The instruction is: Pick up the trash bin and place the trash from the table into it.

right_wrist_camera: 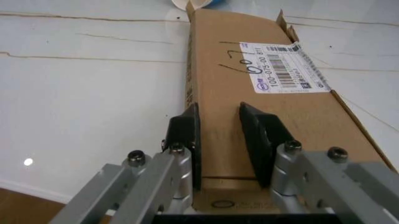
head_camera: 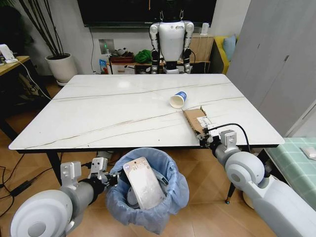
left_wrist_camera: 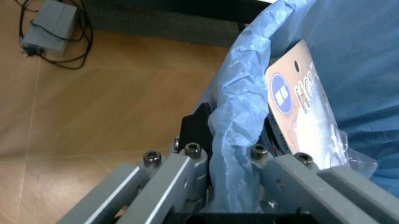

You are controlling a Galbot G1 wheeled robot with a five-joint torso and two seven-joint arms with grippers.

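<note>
Right tool (right_wrist_camera: 218, 135) around one cardboard box (right_wrist_camera: 262, 107)

Round trash bin with crinkly light blue plastic liner (head_camera: 170, 190): base hidden by liner in head view; my left fingers (left_wrist_camera: 198, 122) half buried in liner folds at rim, inner pad hidden behind plastic. Flat glossy packet with blue round label (left_wrist_camera: 299, 112) inside bin: lower part in plain view in head view, print too blurred to read. Flat brown cardboard box (right_wrist_camera: 262, 107) on white marble-look bench (head_camera: 123, 106): near end hidden under my right fingers (right_wrist_camera: 262, 130), right corner cut by frame edge. White blue-rimmed paper cup (right_wrist_camera: 196, 3): only sliver at edge of right wrist view.
</note>
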